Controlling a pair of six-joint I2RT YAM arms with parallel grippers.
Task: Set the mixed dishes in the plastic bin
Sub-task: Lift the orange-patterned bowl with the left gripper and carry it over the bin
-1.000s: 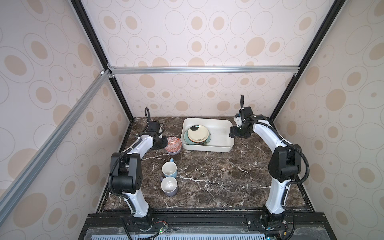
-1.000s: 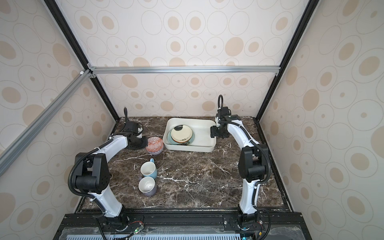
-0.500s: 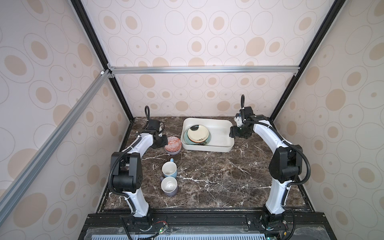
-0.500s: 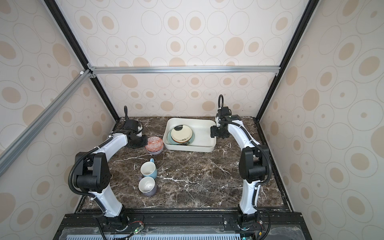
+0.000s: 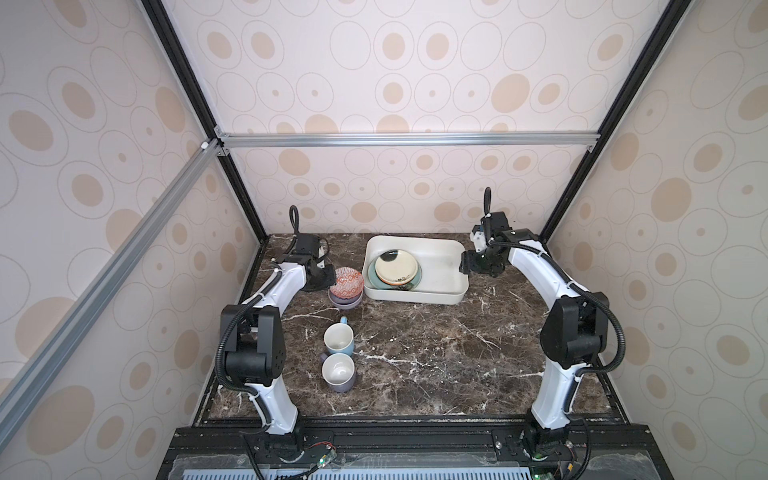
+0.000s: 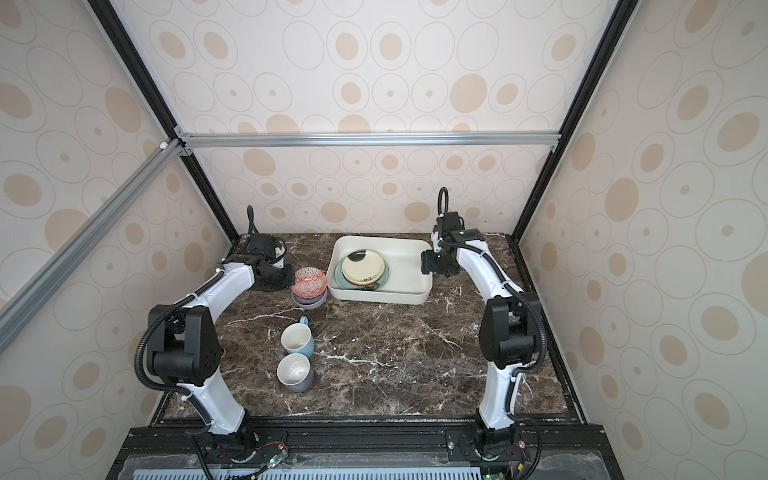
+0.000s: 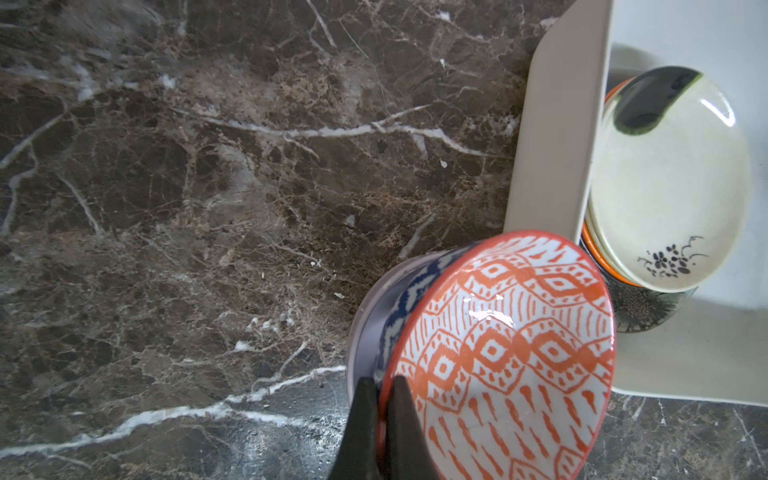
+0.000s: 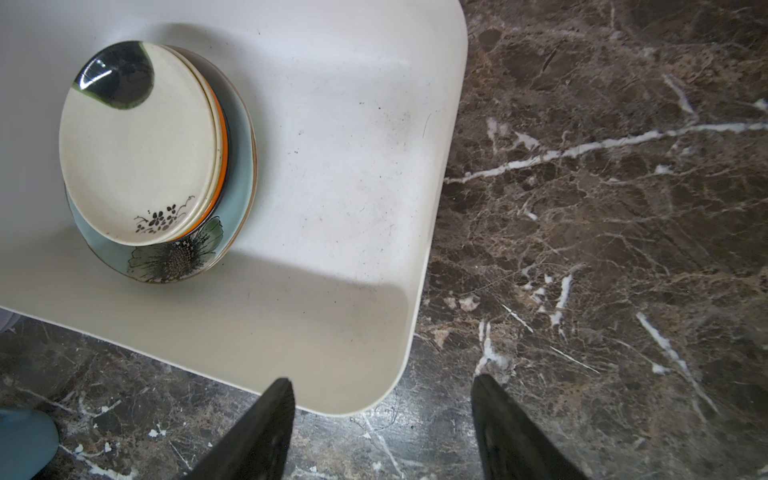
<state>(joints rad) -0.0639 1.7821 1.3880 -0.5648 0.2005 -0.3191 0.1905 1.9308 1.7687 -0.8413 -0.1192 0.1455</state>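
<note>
A: Item: orange-patterned bowl (image 7: 498, 353). Glazed ceramic: rigid, slick, chippable, probably light. Location?

B: Tilted against stacked bowls (image 7: 399, 299), just beside plastic bin (image 5: 415, 297). Rim pinched by left gripper (image 7: 381, 384); thin hold, likely slip-prone. Right gripper (image 8: 381, 380): spread wide, empty, over bin corner.

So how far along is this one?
Done: cream plate and teal plate stacked in the bin. In hand: the left gripper pinches the orange-patterned bowl by its rim, outside the bin. Left: that bowl, the lavender bowl under it, the light-blue mug and the lavender-grey mug.
</note>
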